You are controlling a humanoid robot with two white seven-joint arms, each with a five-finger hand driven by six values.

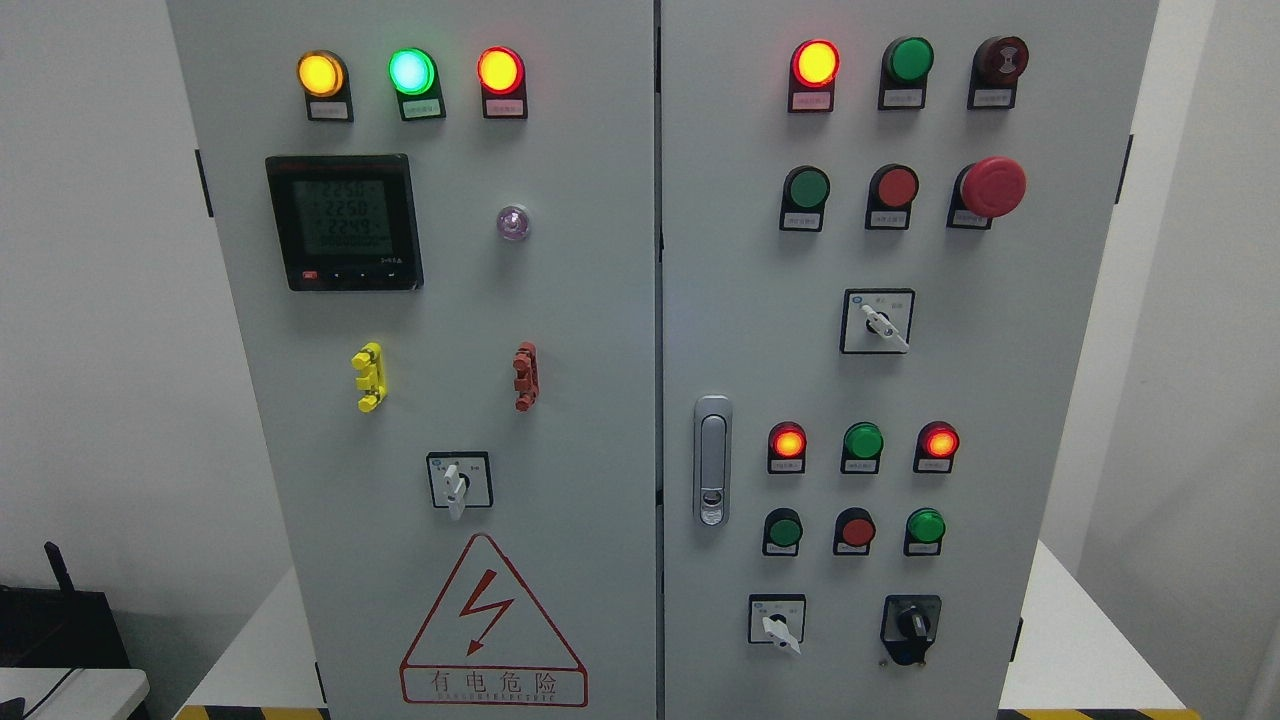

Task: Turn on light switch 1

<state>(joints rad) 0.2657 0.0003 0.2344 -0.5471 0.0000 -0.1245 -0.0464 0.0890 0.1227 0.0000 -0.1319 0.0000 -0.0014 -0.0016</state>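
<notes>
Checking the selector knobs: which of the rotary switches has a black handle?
The rotary switch at the right door's bottom right; the other three have white handles.

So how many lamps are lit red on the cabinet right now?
4: one top row left door, one top left of right door, two in the lower row there. None seem hidden.

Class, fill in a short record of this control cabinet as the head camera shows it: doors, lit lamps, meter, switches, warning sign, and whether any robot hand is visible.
Cabinet: grey metal two-door electrical cabinet
Left door top lamps: lit yellow round lamp, lit green round lamp, lit red round lamp
Meter: black square digital meter, digits too small to read surely
Left door switch: white-handled rotary switch
Right door: red mushroom stop button, silver door latch
Warning: red triangular lightning sign
Robot hand: none visible
</notes>
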